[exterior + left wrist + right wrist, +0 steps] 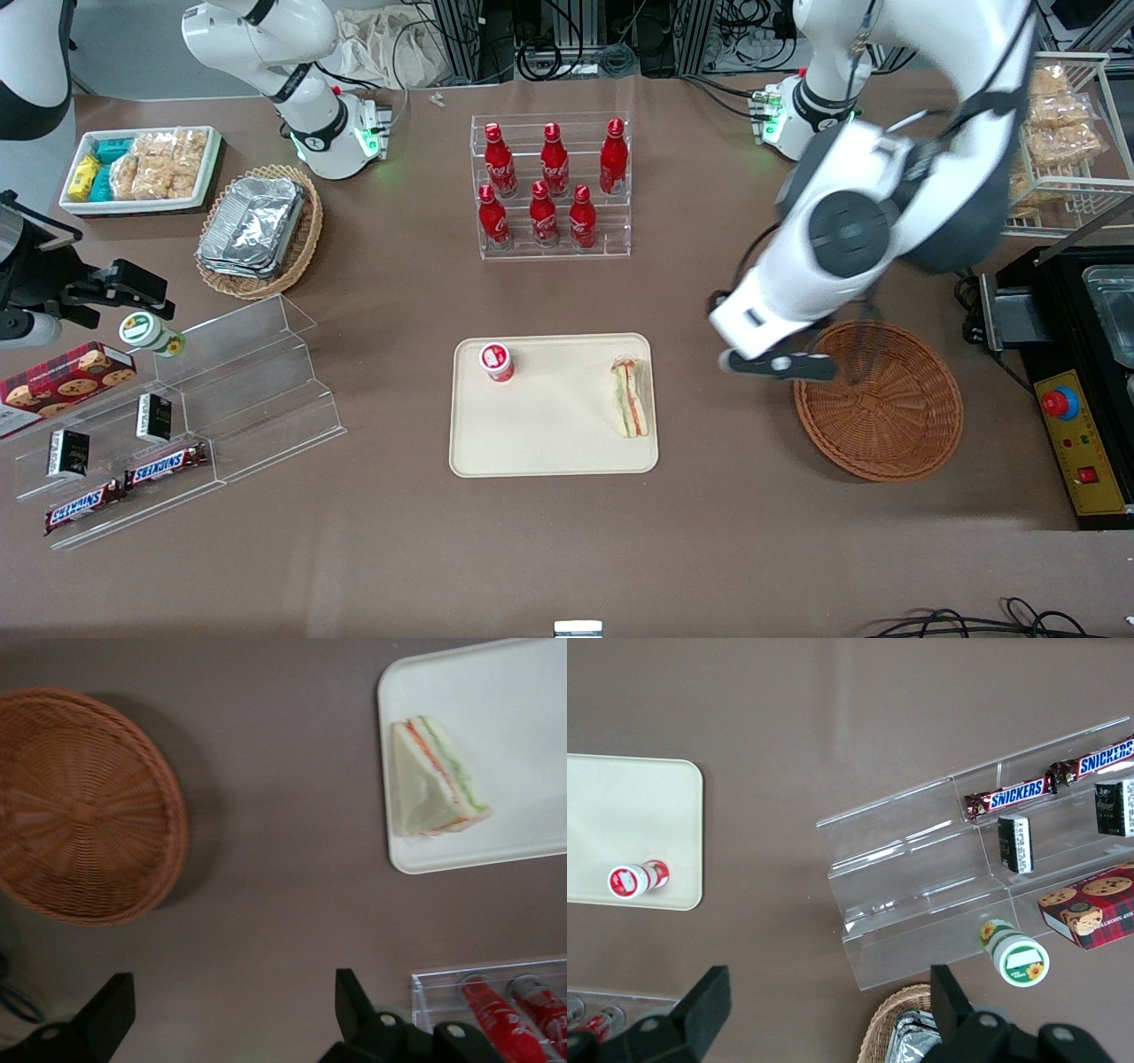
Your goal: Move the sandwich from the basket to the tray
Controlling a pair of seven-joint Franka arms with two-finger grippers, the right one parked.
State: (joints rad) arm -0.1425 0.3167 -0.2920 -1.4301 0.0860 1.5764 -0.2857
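Observation:
The sandwich [630, 397] [434, 780], a pale wedge with orange and green layers, lies on the cream tray [549, 443] [523, 691], close to the tray edge nearest the basket. The round reddish-brown basket [877, 400] [80, 806] sits empty toward the working arm's end of the table. My gripper [780, 364] [232, 992] hangs above the bare table between tray and basket, by the basket's rim. It is open, with nothing between its fingers.
A small red-capped bottle [497, 361] [636, 879] stands on the tray. A clear rack of red cola bottles [554, 186] [509, 1005] stands farther from the front camera. A black box with a red button [1063, 403] lies beside the basket. A clear stepped shelf [239, 381] is toward the parked arm's end.

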